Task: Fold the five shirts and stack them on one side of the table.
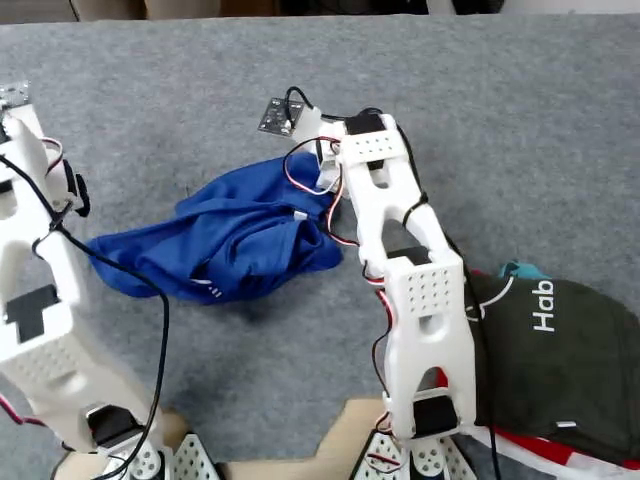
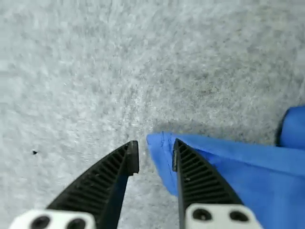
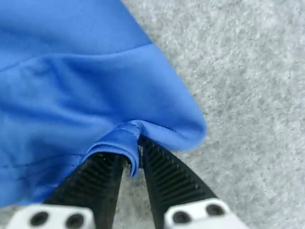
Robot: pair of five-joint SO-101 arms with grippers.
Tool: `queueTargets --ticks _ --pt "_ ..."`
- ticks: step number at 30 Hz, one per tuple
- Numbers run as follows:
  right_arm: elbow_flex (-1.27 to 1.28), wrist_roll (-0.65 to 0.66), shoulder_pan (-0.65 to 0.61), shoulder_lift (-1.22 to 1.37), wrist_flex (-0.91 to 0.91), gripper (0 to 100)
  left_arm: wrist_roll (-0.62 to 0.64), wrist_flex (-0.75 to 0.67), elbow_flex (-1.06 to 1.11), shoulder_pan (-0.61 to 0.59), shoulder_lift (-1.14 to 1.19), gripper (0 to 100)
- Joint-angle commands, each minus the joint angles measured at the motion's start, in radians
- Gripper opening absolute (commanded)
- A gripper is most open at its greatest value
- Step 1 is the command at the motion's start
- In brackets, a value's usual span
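Your right gripper (image 3: 135,155) is clenched on a thin fold of the blue shirt (image 1: 240,240), which lies bunched at the centre of the high view on the grey table (image 1: 500,120); so little cloth sits between the jaws that I judge a hard pull could slip it free. Your left gripper (image 2: 155,155) is released, its jaws spread about the shirt's corner; close off-line and you may nip only the hem, or the felt. A black cable (image 1: 135,278) crosses the shirt's left end and could snag or drag it.

Count: 2 arms, 2 grippers, 1 blue shirt; in the lower right of the frame, 1 dark shirt (image 1: 570,350) tops a pile showing 1 teal edge (image 1: 520,270) and 1 red-and-white edge (image 1: 540,450); you cannot confirm 5 shirts.
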Motion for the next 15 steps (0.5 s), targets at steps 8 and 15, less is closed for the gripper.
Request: queueTargets --ticks 8,15 --pt "-0.028 -0.008 0.005 0.004 -0.034 0.5 0.554 0.173 -0.167 0.009 0.208 13" --pt "-0.028 -0.008 0.005 0.004 -0.034 0.5 0.741 0.183 -0.206 0.035 0.220 13"
